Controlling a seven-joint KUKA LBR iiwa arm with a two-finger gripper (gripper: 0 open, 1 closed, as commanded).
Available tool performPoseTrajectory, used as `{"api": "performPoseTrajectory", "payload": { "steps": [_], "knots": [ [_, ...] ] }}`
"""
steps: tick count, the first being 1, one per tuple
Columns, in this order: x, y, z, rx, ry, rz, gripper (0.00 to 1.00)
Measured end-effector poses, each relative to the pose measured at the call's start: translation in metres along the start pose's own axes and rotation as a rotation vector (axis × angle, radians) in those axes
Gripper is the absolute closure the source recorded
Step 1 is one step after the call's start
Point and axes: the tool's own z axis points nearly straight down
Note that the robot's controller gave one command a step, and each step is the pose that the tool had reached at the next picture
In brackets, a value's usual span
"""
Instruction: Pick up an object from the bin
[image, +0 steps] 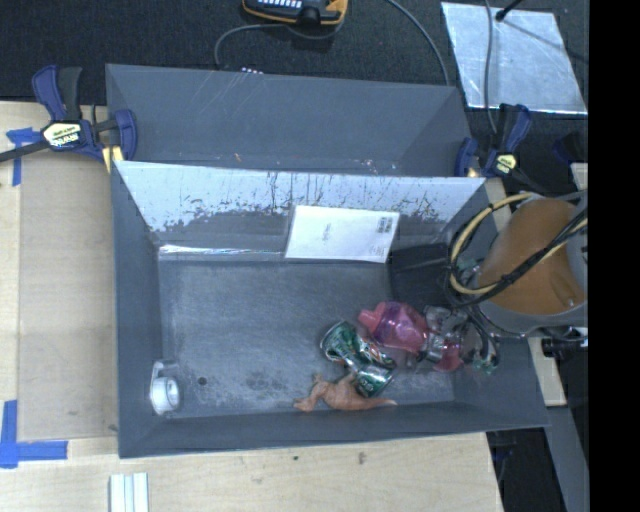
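Gripper (448, 346) just right of magenta rounded plastic toy (394, 325), by right wall of grey metal bin (240, 320); whether open or closed, cannot tell. Crumpled green-silver drink can touching toy's lower left. Bare floor further left.

You had 5 loose things to count in the bin (135, 300), 1 of each kind: 1 flat white box (340, 236) at the back wall, 1 pink plastic piece (395, 325), 1 crumpled green-and-silver drink can, 1 tan rubbery figure (340, 395), and 1 small white roll (165, 390) in the near left corner.
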Motion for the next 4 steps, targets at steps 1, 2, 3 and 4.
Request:
{"api": "performPoseTrajectory", "payload": {
  "steps": [1, 2, 3, 4],
  "knots": [
    [0.000, 0.000, 0.000, 0.000, 0.000, -0.001, 1.00],
    [0.000, 0.000, 0.000, 0.000, 0.000, -0.002, 1.00],
    [0.000, 0.000, -0.002, 0.001, -0.001, -0.003, 1.00],
    [0.002, -0.002, -0.012, 0.005, 0.004, -0.001, 1.00]
  ]
}}
